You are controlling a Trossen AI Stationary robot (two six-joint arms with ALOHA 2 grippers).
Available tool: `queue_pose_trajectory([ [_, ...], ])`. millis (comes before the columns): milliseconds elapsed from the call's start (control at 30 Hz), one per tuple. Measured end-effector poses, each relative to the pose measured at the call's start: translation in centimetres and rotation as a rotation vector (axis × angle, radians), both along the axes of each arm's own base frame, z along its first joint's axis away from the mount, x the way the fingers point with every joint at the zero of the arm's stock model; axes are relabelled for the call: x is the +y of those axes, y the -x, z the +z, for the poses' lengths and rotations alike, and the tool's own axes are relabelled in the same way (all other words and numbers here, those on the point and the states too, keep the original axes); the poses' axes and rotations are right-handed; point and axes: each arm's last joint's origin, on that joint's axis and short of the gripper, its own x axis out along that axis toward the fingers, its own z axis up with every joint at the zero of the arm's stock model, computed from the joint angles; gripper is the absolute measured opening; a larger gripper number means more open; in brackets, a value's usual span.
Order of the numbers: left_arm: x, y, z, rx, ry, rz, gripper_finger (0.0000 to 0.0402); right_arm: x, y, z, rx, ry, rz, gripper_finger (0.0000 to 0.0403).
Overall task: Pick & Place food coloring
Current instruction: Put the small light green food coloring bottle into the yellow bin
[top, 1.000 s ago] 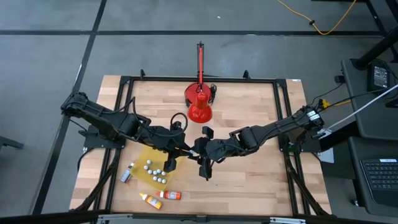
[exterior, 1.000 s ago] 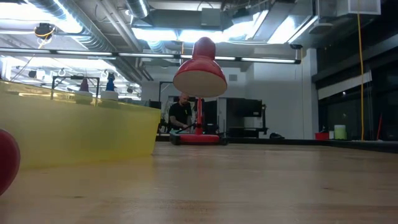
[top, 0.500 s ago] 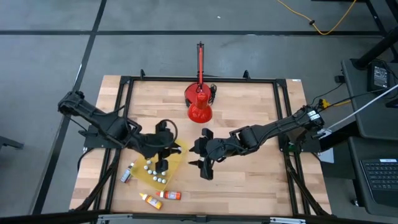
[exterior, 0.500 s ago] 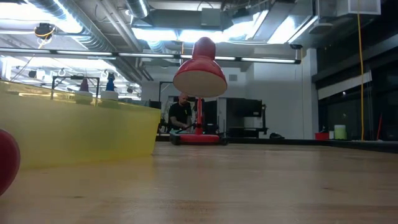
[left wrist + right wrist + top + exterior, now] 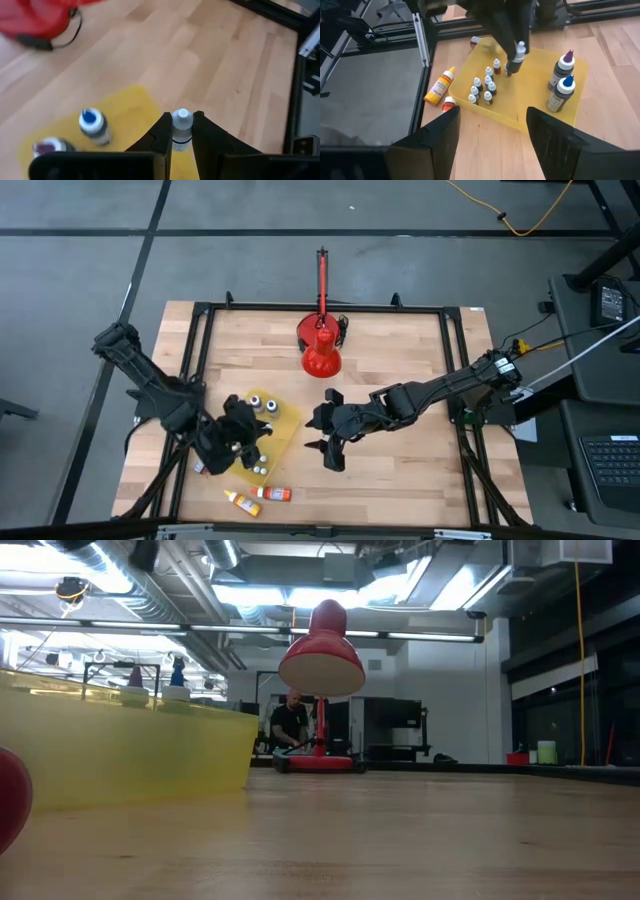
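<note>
Holding a small white-capped bottle (image 5: 181, 131) over the yellow tray (image 5: 284, 420), left gripper (image 5: 182, 134) is pinched tight on it; right gripper (image 5: 492, 127) — beside tray — gapes empty; risk: releasing high topples the little bottles (image 5: 484, 87) clustered below.

Lamp (image 5: 320, 352) stands at the back of the surface (image 5: 400, 360), about centre. Tray (image 5: 283, 420) lies on the front-left part of the surface. Two taller bottles (image 5: 262, 404) stand upright in the tray's back end — a cluster of small bottles (image 5: 484, 89) sits in the tray nearer the front. Left claw (image 5: 182, 131) hangs over the tray, a small bottle (image 5: 182, 129) pinched upright between its fingers. Outside the tray: one bottle (image 5: 202, 466) lies just left of it, and two more (image 5: 258, 497) lie on their sides at the front edge. Right claw (image 5: 333, 442) is right of the tray, at mid-surface, fingers apart, nothing between them.
</note>
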Motion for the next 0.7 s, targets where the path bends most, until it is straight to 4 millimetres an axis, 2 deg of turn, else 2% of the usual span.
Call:
queue_pose_trajectory([
  [367, -2.1, 3.2, -6.4, -0.03, 0.067, 0.157, 0.0047, -0.1, 0.2, -0.3, 0.033, 0.051, 0.027, 0.0228],
  [500, -2.9, 3.7, -8.7, 0.005, 0.056, 0.171, 0.0047, -0.1, 0.4, -0.5, 0.053, 0.086, 0.045, 0.0228],
  [700, -4.1, 3.7, -10.9, 0.04, 0.01, 0.184, 0.0047, -0.3, 0.5, -0.7, 0.068, 0.105, 0.03, 0.0228],
])
